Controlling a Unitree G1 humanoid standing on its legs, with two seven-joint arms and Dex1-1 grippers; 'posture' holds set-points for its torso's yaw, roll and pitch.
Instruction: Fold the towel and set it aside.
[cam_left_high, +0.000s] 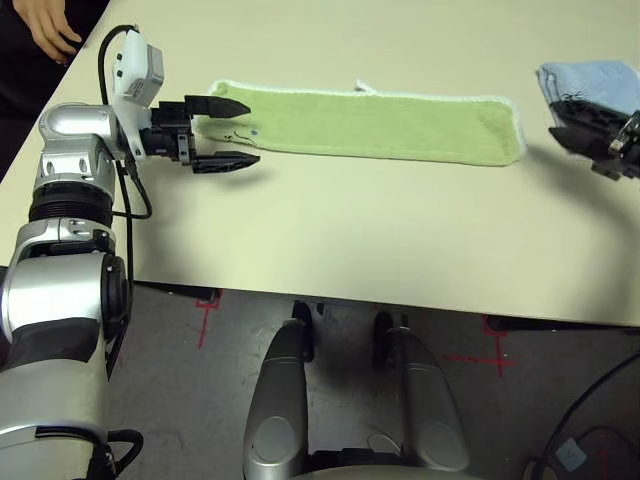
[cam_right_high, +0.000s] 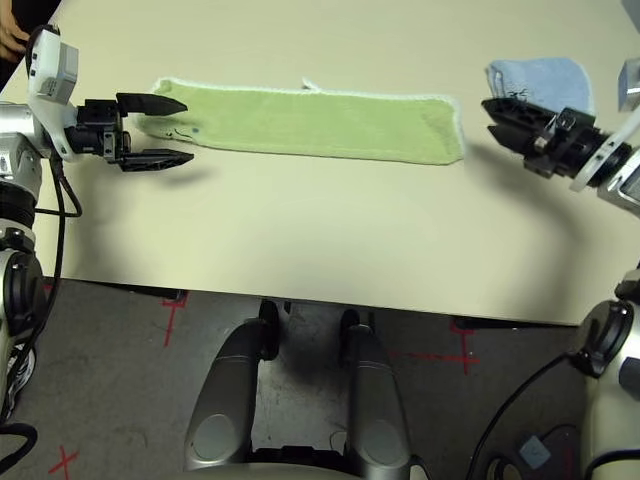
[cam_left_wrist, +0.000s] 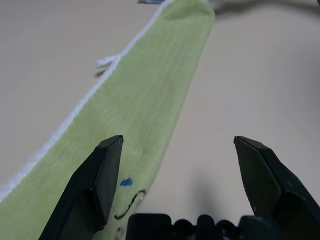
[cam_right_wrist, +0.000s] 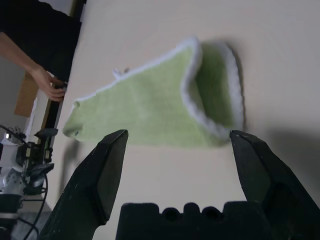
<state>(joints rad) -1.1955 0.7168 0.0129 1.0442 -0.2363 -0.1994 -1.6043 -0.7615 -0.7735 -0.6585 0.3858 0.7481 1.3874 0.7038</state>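
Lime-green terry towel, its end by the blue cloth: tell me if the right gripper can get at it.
Probably yes. The right gripper is open, aimed at the lime-green terry towel, with only bare table between; the light blue folded cloth lies off to the side.

Left gripper (cam_left_high: 230, 133) at upper left of frame, jaws spread wide, pointing right. Right gripper (cam_right_high: 510, 118) at upper right, jaws apart, pointing left.

Pale beige table (cam_left_high: 400, 240); folded light blue cloth (cam_right_high: 540, 78) at far right; person's hand (cam_left_high: 45, 30), apparently resting on far-left edge.
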